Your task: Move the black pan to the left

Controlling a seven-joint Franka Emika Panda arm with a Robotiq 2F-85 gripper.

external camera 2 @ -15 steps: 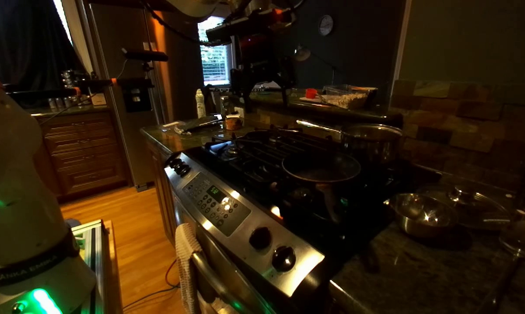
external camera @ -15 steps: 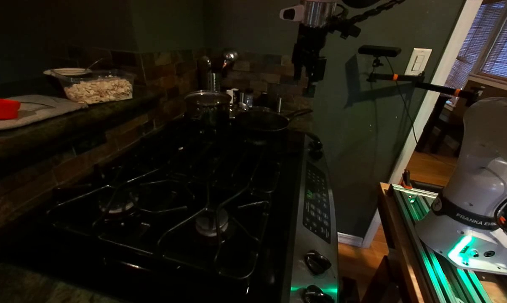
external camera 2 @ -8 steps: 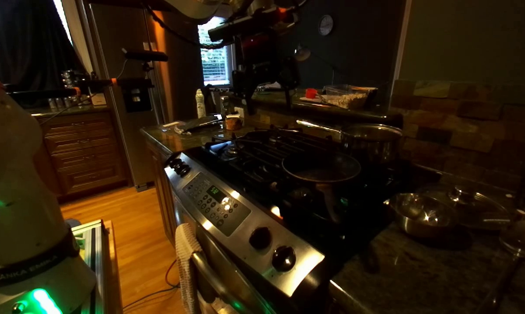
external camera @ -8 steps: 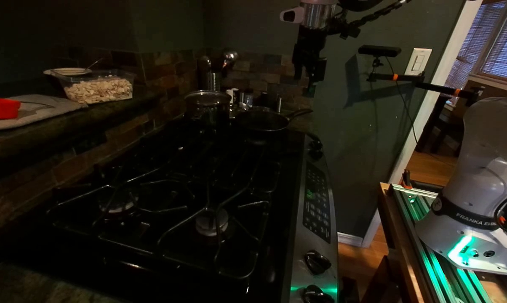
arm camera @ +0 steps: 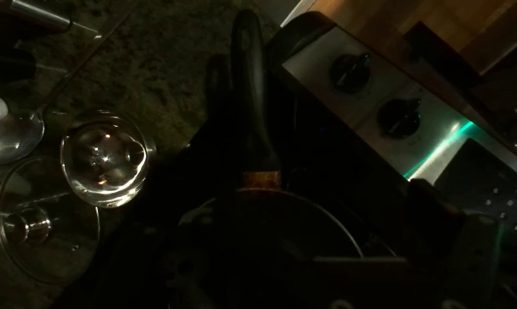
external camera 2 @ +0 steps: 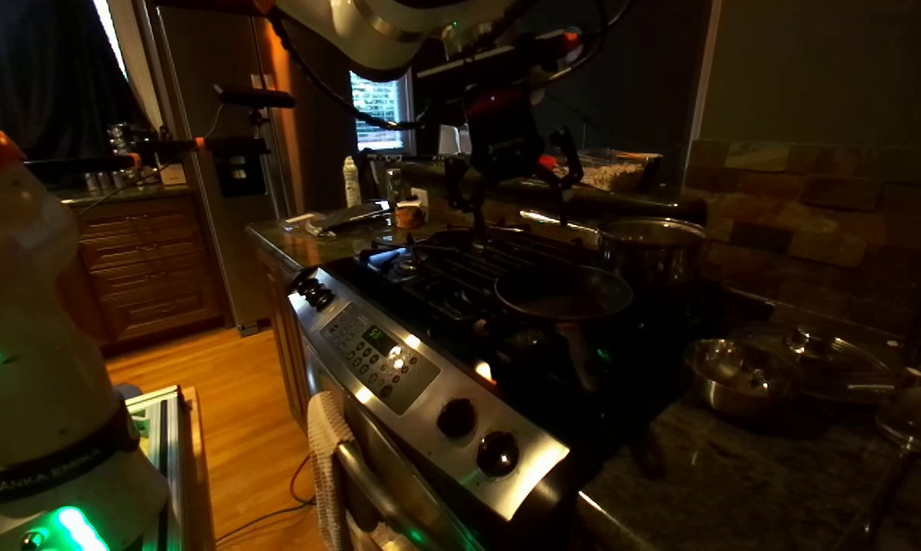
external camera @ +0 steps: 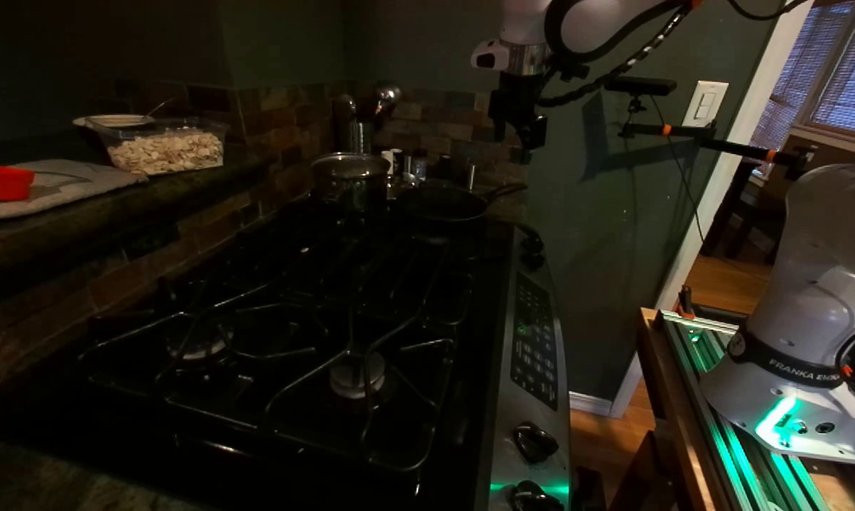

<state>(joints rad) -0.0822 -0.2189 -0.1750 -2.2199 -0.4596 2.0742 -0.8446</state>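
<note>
Wood floor [external camera 2: 231, 428] at left in an exterior view | stove [external camera 2: 430, 390] mid-frame | your gripper [external camera 2: 522, 218] above it, fingers spread wide | black pan [external camera 2: 564, 298] on the stove, below your gripper, apart from it | steel pot [external camera 2: 652, 256] just behind pan | steel bowl [external camera 2: 736, 399] on counter [external camera 2: 720, 474]

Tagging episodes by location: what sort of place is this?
A kitchen, probably in a home: a gas stove with the black pan and a shiny pot on it, plus wooden drawers in the background.

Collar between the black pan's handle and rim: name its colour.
The collar is a mottled orange-brown, showing best in the wrist view.
</note>
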